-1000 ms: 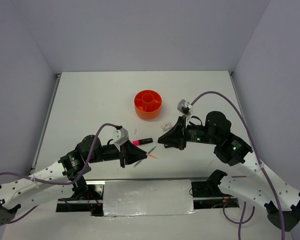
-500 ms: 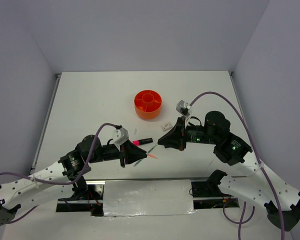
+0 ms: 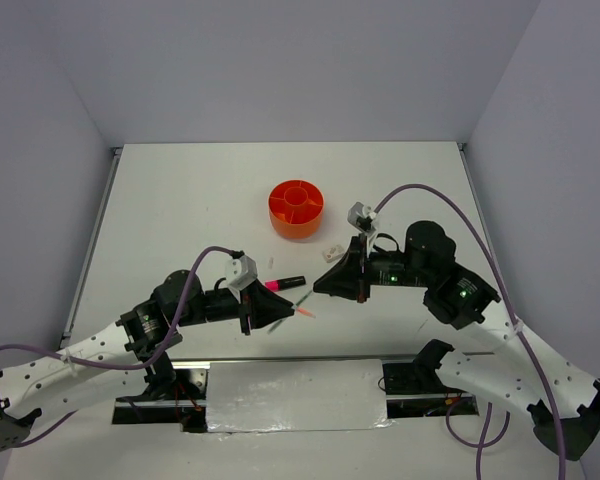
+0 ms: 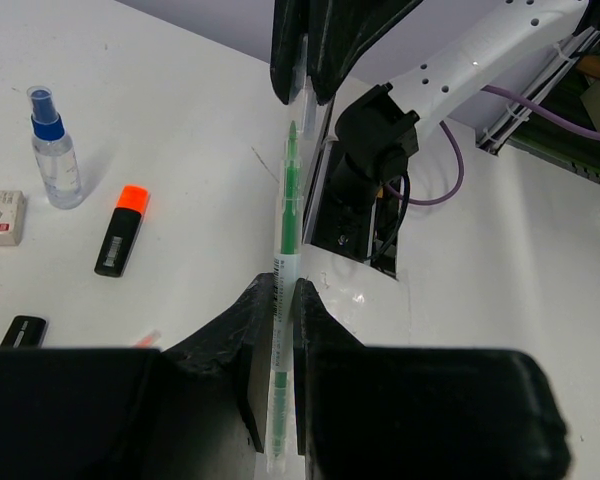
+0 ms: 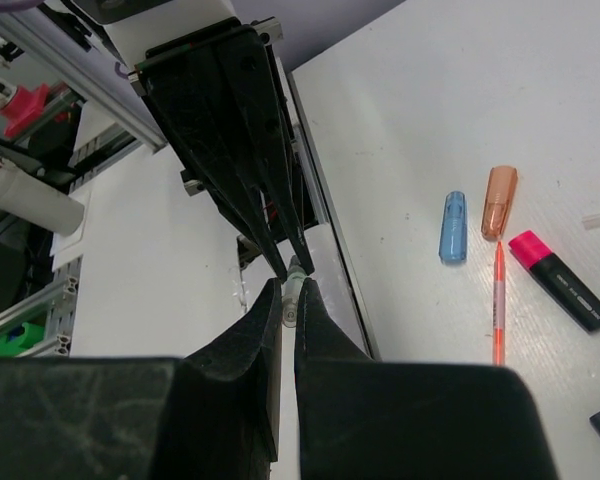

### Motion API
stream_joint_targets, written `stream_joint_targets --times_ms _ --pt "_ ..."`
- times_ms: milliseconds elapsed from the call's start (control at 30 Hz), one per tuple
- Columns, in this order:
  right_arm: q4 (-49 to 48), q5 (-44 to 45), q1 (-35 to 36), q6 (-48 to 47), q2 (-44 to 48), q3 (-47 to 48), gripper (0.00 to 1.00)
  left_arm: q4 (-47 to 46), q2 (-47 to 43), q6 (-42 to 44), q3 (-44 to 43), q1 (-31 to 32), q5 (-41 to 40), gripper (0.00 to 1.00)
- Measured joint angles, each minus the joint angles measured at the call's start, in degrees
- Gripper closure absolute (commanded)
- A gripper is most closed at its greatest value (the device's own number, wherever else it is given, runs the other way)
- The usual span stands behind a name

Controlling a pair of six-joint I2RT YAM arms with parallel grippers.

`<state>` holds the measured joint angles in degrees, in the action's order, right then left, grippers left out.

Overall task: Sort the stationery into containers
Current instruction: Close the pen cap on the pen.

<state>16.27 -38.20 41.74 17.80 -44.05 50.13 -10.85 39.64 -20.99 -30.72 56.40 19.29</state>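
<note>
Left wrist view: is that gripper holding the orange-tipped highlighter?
No, the left gripper clamps a green pen; the orange-tipped highlighter lies on the table.

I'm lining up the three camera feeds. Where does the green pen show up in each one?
Top external: the green pen slants between the two arms' tips, low centre.
Left wrist: it runs up the middle, from the left gripper towards the right gripper.
Right wrist: only its tip shows, centre, just beyond the closed jaws.
Shared landmark: the two grippers facing each other tip to tip, only the left one on it.
</note>
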Motion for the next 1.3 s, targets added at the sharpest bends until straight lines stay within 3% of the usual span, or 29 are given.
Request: stream_joint_targets --times_ms 900,1000,1067,1167,1300 --pt "-4.1 -1.3 1.3 0.5 -3.7 -3.7 0.97 -0.3 3.0 -0.3 0.2 0.0 -0.2 1.00" --pt "-4.5 -1.0 1.5 0.5 -3.8 -3.8 0.87 -0.3 3.1 -0.3 0.2 0.0 -0.3 1.00" --pt "-5.0 -0.9 1.6 0.7 -3.5 -4.0 0.71 -0.6 3.3 -0.3 0.2 0.0 -0.3 1.00" --pt "-5.6 -0.6 2.1 1.0 -2.8 -4.4 0.60 -3.0 4.3 -0.4 0.2 0.0 -0.4 1.00" --pt "-5.9 -0.1 2.6 1.8 -2.3 -4.4 0.56 -6.1 5.3 -0.7 0.1 0.0 -0.8 1.00"
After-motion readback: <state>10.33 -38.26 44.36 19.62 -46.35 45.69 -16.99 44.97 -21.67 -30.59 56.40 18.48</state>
